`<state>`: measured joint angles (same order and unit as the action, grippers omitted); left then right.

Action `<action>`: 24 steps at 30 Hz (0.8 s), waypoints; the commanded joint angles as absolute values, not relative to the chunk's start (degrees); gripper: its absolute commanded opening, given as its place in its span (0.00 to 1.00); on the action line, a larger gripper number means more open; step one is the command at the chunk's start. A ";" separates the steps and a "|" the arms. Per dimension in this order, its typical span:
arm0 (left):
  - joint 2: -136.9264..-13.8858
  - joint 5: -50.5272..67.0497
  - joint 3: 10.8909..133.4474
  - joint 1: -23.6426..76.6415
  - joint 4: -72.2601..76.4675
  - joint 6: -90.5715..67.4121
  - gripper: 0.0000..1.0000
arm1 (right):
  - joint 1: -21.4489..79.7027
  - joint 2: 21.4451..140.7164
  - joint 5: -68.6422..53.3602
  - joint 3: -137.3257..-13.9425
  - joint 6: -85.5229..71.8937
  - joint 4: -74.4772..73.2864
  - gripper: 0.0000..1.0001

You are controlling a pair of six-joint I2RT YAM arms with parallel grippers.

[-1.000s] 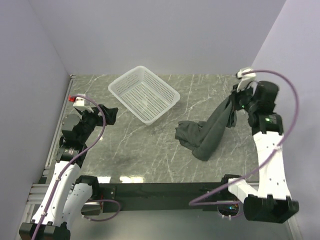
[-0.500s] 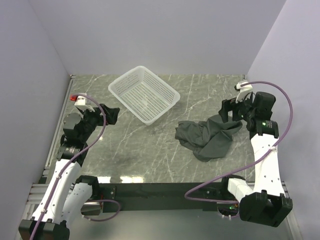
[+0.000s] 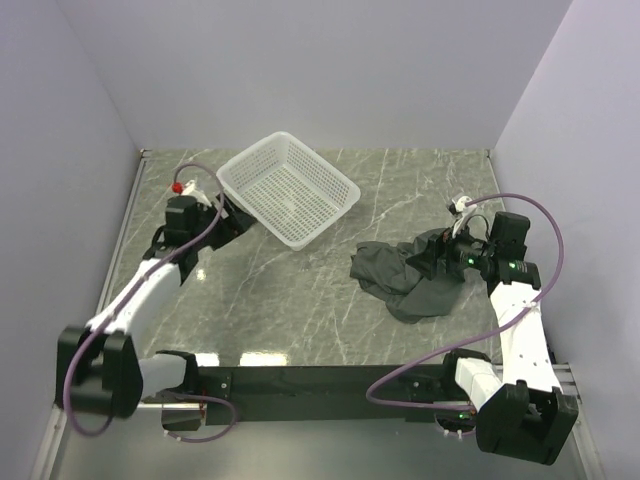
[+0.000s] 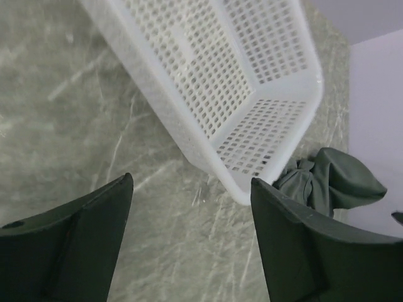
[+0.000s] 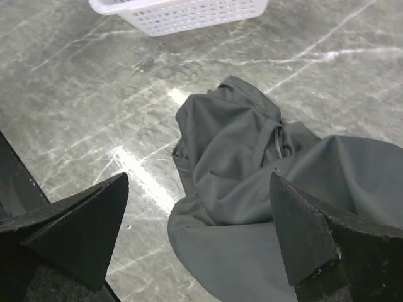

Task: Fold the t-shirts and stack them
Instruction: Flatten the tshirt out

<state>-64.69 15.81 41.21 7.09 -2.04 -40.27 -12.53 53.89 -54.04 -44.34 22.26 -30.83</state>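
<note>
After our right gripper (image 3: 432, 258) let go, the dark grey t-shirt (image 3: 410, 278) lay bunched up on the table (image 3: 300, 300), not folded yet. Both grippers had fingers wide apart, holding nothing. Our left gripper (image 3: 228, 212) had moved beside the white basket (image 3: 253, 155).

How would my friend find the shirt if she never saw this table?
On the grey marble table, find the white mesh basket near the back. Right of it, closer to the front, lies the t-shirt in a crumpled heap. It is soft and dark grey, while the basket is stiff, white and holey.
</note>
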 commanded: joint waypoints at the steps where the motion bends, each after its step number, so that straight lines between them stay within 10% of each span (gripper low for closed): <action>1: -70.81 15.23 45.43 9.40 -3.16 -48.60 0.80 | -12.92 53.52 -57.83 -44.47 23.55 -28.56 0.98; 15: -91.48 -10.89 65.28 21.44 -21.70 -58.45 0.85 | -12.92 52.91 -58.09 -45.70 23.99 -29.97 0.98; 24: -98.78 -18.18 73.73 22.41 -27.77 -53.80 0.47 | -13.01 51.94 -58.62 -45.88 24.70 -31.02 0.98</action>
